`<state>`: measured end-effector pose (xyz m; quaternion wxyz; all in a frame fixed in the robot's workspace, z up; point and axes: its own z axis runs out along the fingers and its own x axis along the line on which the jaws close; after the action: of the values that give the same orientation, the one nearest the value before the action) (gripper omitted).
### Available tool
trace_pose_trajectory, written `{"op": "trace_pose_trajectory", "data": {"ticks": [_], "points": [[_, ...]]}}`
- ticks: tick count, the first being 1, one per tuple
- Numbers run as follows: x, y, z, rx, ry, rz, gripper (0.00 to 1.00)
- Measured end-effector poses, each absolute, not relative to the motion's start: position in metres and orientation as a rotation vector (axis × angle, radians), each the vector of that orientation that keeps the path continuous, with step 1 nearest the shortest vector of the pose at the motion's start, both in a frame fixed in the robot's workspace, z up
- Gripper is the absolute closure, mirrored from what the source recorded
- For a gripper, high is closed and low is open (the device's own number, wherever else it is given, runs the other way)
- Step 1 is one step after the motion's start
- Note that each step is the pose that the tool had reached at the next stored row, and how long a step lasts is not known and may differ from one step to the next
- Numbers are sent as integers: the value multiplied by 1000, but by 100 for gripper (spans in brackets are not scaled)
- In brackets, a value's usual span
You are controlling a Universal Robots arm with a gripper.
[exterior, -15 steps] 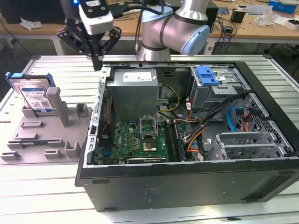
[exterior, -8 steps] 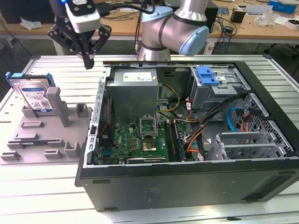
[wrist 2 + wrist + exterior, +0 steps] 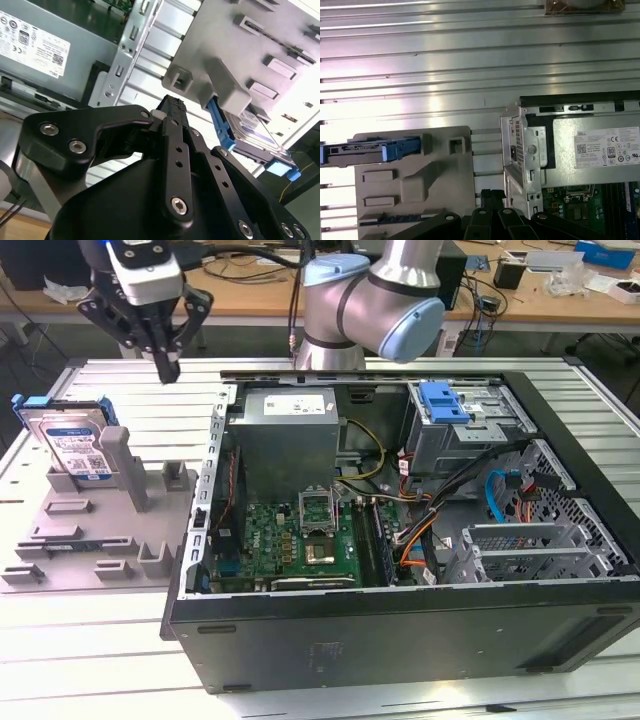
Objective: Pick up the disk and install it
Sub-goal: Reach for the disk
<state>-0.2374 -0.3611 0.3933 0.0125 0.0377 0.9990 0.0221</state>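
Note:
The disk (image 3: 74, 443) is a silver drive with a white-and-blue label in a blue carrier. It stands tilted on edge in the far slot of a grey holder tray (image 3: 100, 540), at the exterior view's left. My gripper (image 3: 167, 368) hangs above the ribbed table behind the tray, to the right of the disk and apart from it. Its black fingers are shut with nothing between them. In the second wrist view the fingertips (image 3: 172, 106) lie short of the disk (image 3: 255, 136). The first wrist view has the disk (image 3: 375, 150) edge-on and the gripper (image 3: 492, 194) near the tray's corner.
An open black computer case (image 3: 400, 640) lies on its side right of the tray. Inside are a grey power supply (image 3: 290, 430), a green motherboard (image 3: 290, 535), cables and a drive bay with a blue latch (image 3: 445, 400). The arm's base (image 3: 360, 310) stands behind the case.

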Motion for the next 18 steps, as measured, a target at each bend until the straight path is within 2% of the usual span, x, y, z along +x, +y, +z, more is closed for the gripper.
{"op": "trace_pose_trajectory", "data": {"ticks": [18], "points": [[-298, -340, 393, 117, 3114, 69, 89]]}}
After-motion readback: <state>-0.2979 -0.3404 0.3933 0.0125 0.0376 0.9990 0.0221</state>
